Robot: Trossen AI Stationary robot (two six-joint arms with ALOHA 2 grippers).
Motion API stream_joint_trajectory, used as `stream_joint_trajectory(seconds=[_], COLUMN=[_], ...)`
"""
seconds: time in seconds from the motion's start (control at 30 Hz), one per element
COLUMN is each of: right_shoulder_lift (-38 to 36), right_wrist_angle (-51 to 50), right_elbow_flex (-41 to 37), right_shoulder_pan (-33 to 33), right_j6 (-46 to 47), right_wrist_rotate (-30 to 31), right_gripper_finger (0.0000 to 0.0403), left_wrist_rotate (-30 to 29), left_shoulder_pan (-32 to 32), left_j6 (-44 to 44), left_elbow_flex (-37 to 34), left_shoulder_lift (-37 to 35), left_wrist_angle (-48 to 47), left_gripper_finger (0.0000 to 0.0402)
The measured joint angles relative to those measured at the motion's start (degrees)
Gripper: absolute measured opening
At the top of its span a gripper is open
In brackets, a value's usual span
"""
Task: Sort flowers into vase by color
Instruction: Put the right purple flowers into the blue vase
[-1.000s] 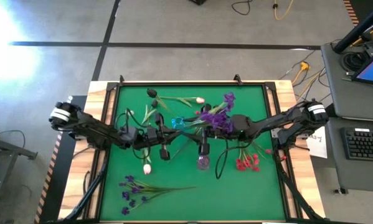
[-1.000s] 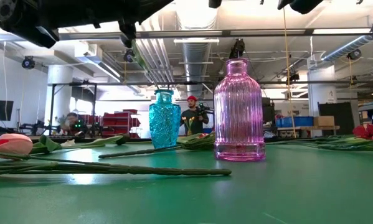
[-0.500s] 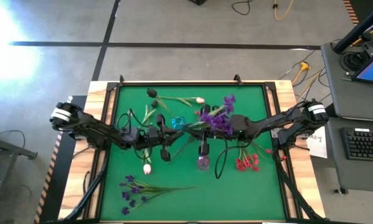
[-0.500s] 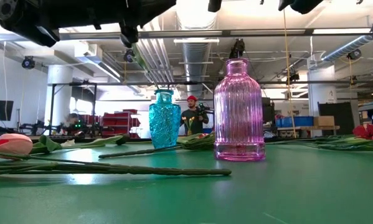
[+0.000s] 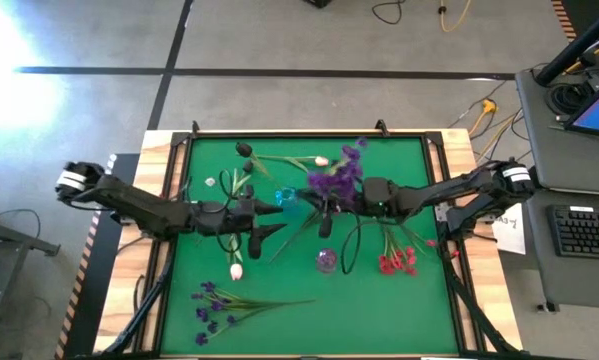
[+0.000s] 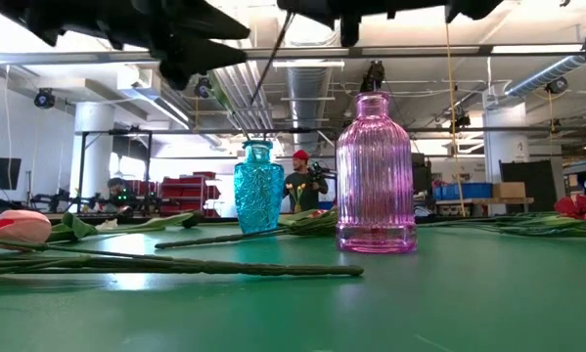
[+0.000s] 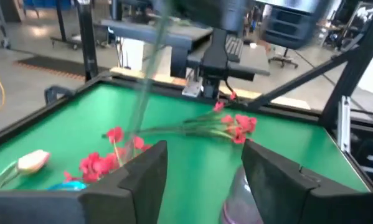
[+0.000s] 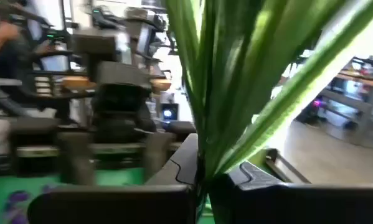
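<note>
While the right gripper (image 5: 331,207) pinches the purple flower (image 5: 336,176) by its stem above mid-table, blossoms on the far side, the left gripper (image 5: 264,208) hangs just to its left, fingers spread and holding nothing, near the blue vase (image 5: 286,196).

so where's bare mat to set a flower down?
Free: the near right corner of the green mat, right of the purple flowers lying flat and nearer than the red flowers. Crowded: mid-mat around the pink ribbed glass vase.
</note>
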Motion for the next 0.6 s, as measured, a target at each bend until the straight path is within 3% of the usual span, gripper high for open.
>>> stream_joint_trajectory(seconds=[0.2, 0.6], right_shoulder_lift=[0.7, 4.1], right_wrist_angle=[-1.7, -0.9], right_elbow_flex=[0.0, 0.0], right_shoulder_pan=[-4.5, -6.9], right_j6=[1.3, 4.0], right_wrist_rotate=[0.0, -0.4], right_gripper_finger=[0.0013, 0.0013], left_wrist_rotate=[-0.1, -4.6], left_shoulder_pan=[0.0, 0.1], left_j6=[-2.2, -2.6], left_elbow_flex=[0.0, 0.1], left_shoulder_lift=[-5.4, -5.9], left_wrist_angle=[-9.5, -12.2], left_gripper_finger=[0.0200, 0.0196])
